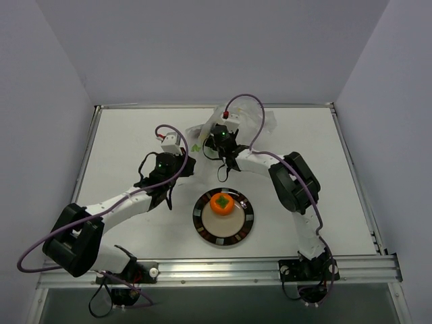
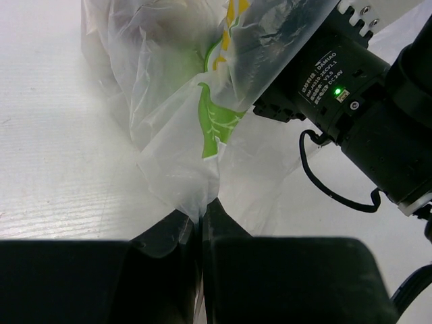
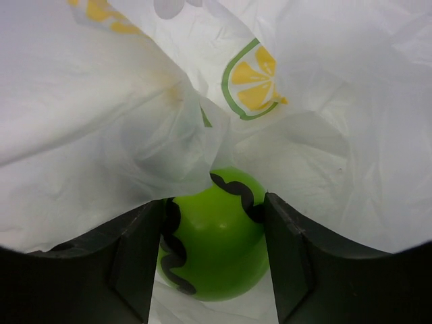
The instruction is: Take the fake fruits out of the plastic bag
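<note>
The clear plastic bag (image 1: 260, 123) with lemon and leaf prints lies at the back of the table. My left gripper (image 1: 187, 160) is shut on a bunched edge of the bag (image 2: 175, 115), its tips (image 2: 200, 210) pinching the film. My right gripper (image 1: 217, 131) reaches into the bag (image 3: 324, 121). Its fingers (image 3: 138, 263) press both sides of the bright green fruit (image 3: 216, 253), which has black wavy stripes. The orange fruit (image 1: 223, 203) with a green leafy top sits on the plate. The maroon fruit is hidden.
The round black-rimmed plate (image 1: 202, 226) stands at the front middle of the table, between the two arms. The right arm's black wrist (image 2: 337, 88) and a looping cable (image 2: 317, 182) lie close to the right of my left gripper.
</note>
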Controlling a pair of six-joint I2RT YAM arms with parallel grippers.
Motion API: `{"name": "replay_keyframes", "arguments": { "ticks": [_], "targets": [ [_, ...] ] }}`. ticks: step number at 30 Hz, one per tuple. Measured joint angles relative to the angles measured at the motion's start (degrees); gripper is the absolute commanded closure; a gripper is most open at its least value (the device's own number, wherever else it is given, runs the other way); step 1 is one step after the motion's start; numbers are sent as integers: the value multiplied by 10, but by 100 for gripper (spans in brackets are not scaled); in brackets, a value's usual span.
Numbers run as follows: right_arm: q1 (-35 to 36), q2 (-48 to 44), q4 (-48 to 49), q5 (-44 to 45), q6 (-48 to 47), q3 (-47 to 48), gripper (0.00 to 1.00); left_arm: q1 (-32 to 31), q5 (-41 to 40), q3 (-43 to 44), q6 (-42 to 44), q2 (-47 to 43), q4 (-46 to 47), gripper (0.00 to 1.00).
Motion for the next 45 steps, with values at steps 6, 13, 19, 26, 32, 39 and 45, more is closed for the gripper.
{"name": "replay_keyframes", "arguments": {
  "ticks": [6, 13, 19, 26, 32, 39, 45],
  "targets": [
    [-3, -23, 20, -24, 1, -31, 65, 0, 0, 0, 0, 2, 0, 98],
    [-3, -82, 26, -38, 4, -81, 48, 0, 0, 0, 0, 2, 0, 98],
    [-3, -66, 6, -38, 9, -64, 41, 0, 0, 0, 0, 2, 0, 98],
    [-3, -28, -7, -37, 11, -30, 31, 0, -2, 0, 0, 2, 0, 98],
    [-8, -19, -24, -40, 11, -13, 37, 0, -2, 0, 0, 2, 0, 98],
    [-20, -2, -23, -64, 16, 9, 65, 0, -3, 0, 0, 2, 0, 97],
    [-26, -32, 20, -85, 24, -47, 69, 0, -4, 0, 0, 2, 0, 98]
  ]
}}
